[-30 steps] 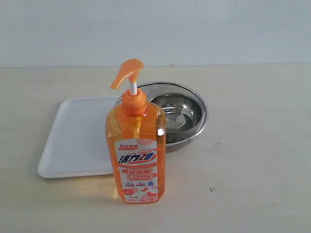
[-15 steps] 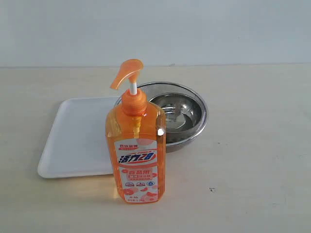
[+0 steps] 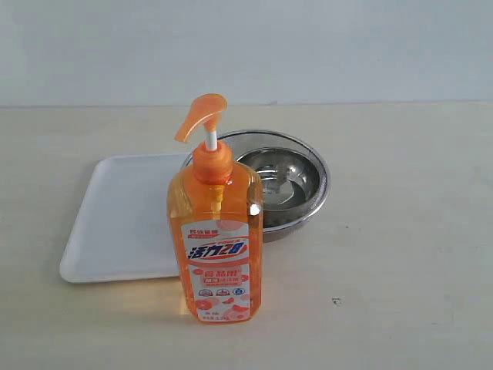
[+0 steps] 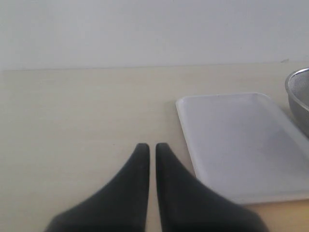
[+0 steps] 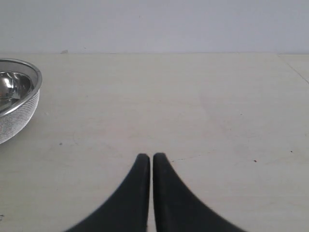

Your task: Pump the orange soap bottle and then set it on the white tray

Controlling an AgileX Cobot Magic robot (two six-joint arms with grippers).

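A: What takes up most of the scene?

B: A pale table (image 3: 408, 254). The white tray (image 3: 115, 223) lies flat on it, toward the left in the exterior view. A round steel mesh strainer (image 3: 296, 181) sits just beside the tray's right edge.

A: And the orange soap bottle?

B: The orange soap bottle (image 3: 218, 247) stands upright on the bare table, not on the tray. It is in front of the tray's near right corner and the strainer. Its pump head (image 3: 202, 116) is up on the white stem, spout pointing left.

A: The grippers?

B: The left gripper (image 4: 152, 147) is above the table beside the tray, its black fingers drawn together with only a slit between them, holding nothing. The right gripper (image 5: 151, 157) is likewise closed and empty, over bare table with the strainer off to one side. Neither touches the bottle.

A: Anything smaller?

B: A dark speck (image 3: 336, 301) on the table, right of the bottle.
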